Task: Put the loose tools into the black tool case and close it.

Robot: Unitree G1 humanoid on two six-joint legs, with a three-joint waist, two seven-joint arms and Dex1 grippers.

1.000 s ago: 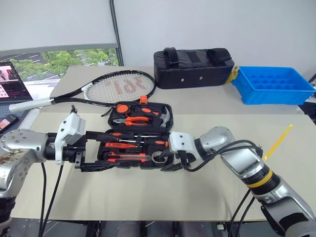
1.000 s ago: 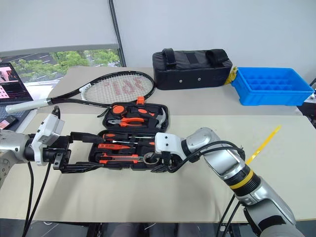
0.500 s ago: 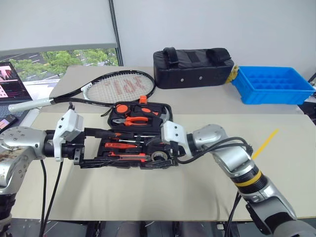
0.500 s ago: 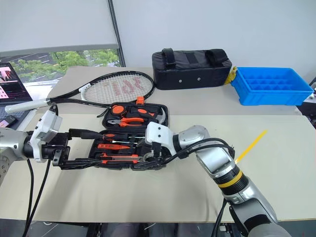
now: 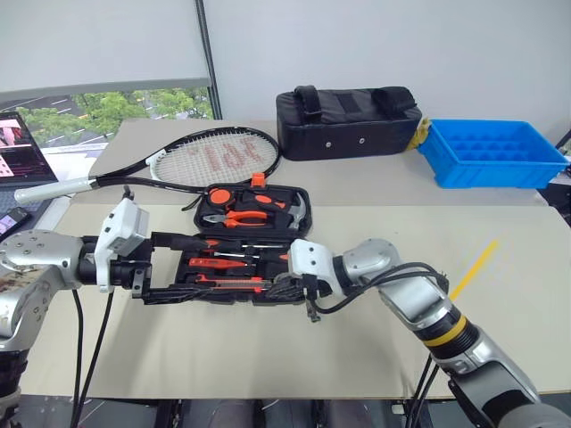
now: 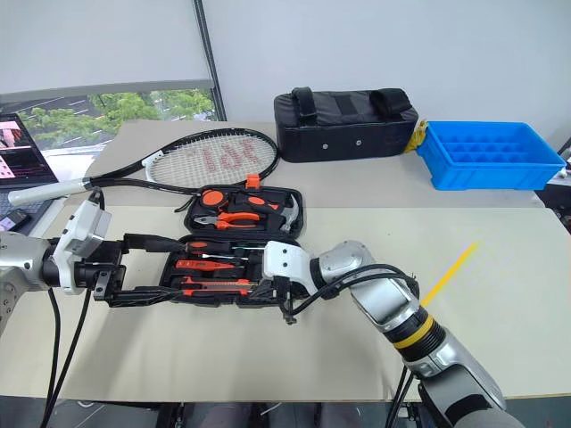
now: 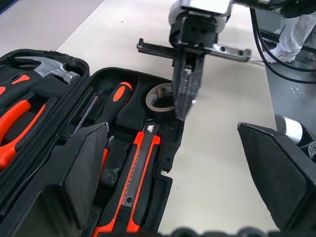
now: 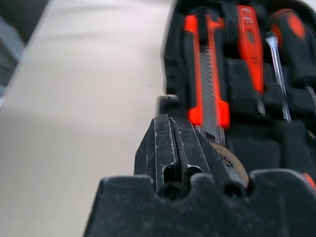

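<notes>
Both grippers I see at the flat black moulded-plastic tool case [image 5: 245, 241]: right gripper [image 7: 186, 101] clenched empty above the grey tape roll [image 7: 160, 98], left gripper [image 5: 192, 270] spread wide at nine o'clock; orange-handled tools [image 5: 234, 217] inside.

This looks like a robot test room in an office building. A plain work table [image 5: 375, 357] covered with beige board stands against bare white wall panels [image 5: 384, 45], and a window [image 5: 116, 107] gives onto trees. Unrelated props sit on it (a tennis racket [image 5: 214, 156], a black bag [image 5: 350, 120], a blue tray [image 5: 492, 153]). A laptop screen [image 5: 20, 147] glows at the edge.
</notes>
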